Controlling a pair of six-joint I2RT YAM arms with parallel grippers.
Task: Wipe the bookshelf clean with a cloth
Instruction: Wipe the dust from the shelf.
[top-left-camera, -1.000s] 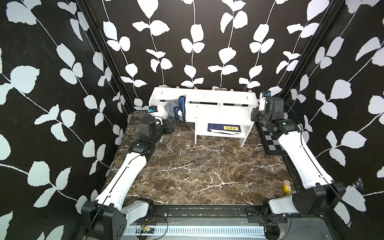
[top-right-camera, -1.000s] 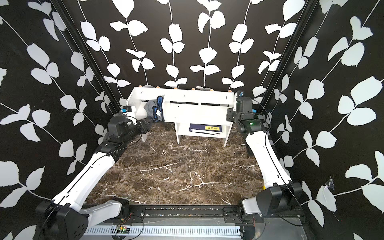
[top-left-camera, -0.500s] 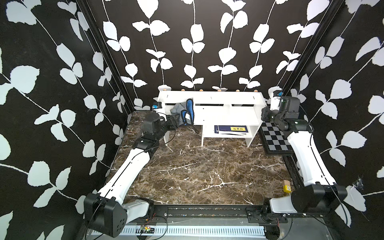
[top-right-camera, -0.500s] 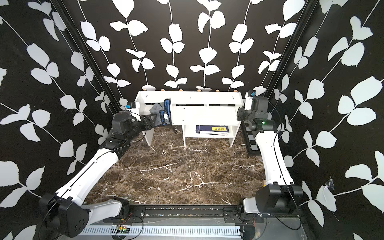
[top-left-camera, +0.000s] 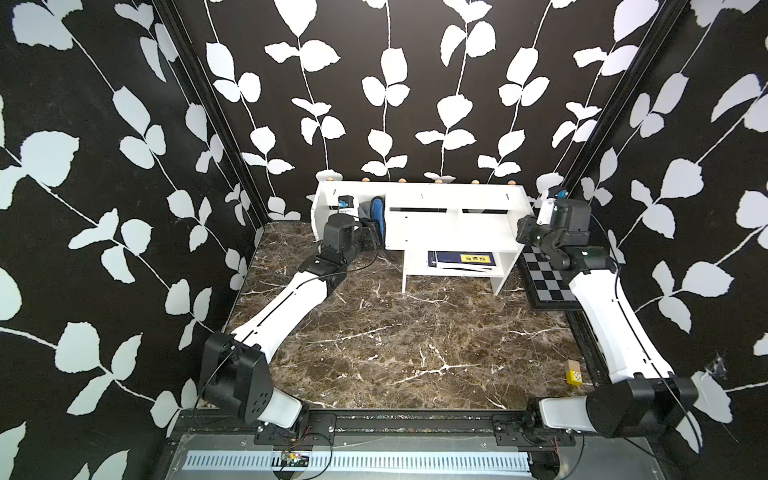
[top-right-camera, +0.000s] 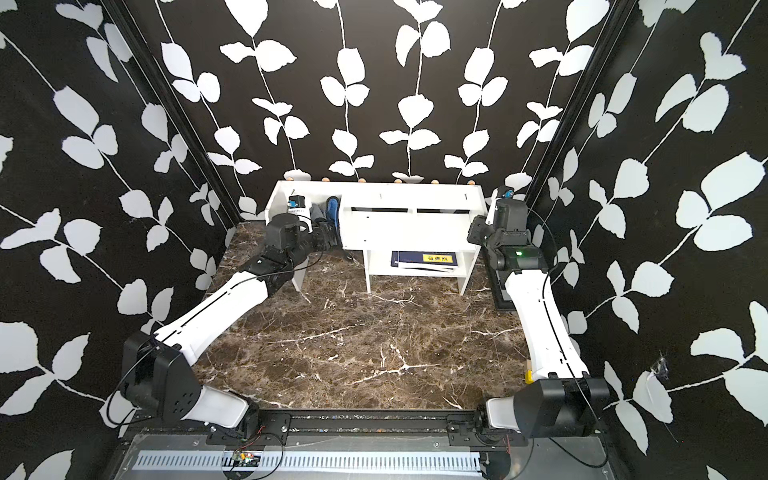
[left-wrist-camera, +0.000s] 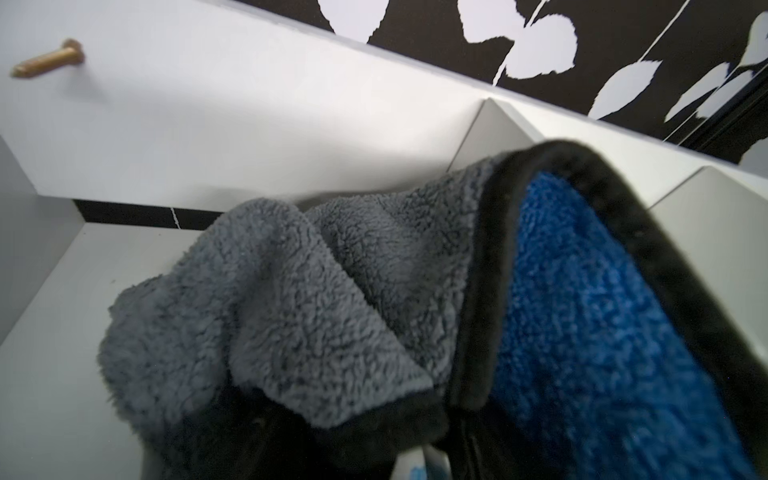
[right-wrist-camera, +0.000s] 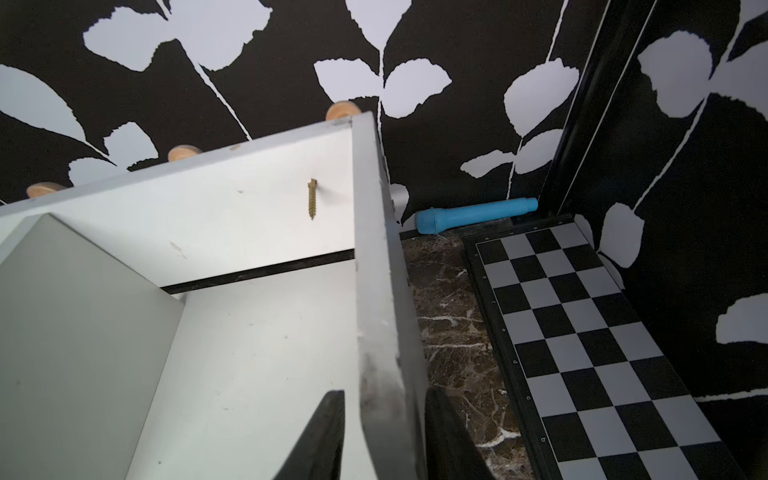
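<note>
The white bookshelf (top-left-camera: 449, 195) (top-right-camera: 407, 199) stands against the back wall in both top views. The cloth (top-left-camera: 376, 210) (top-right-camera: 330, 208), grey on one face and blue on the other, sits bunched in the shelf's open left end. My left gripper (top-left-camera: 370, 237) is open around it. In the left wrist view the cloth (left-wrist-camera: 332, 291) drapes over the jaws and hides them. My right gripper (top-left-camera: 524, 226) (right-wrist-camera: 384, 395) is open. Its fingers (right-wrist-camera: 328, 432) straddle the shelf's right end panel (right-wrist-camera: 374, 270), with a gap showing on the inner side.
A black-and-grey checkered board (top-left-camera: 548, 278) (right-wrist-camera: 582, 332) lies on the marble floor right of the shelf. A blue cylinder (right-wrist-camera: 473, 216) rests in the back corner. A blue book (top-left-camera: 463, 259) lies in the lower cubby. A small yellow block (top-left-camera: 573, 372) sits at the right edge.
The bookshelf has shifted to the right and both arms went with it. The right gripper's jaws have parted from the end panel. The left gripper has moved in on the cloth.
</note>
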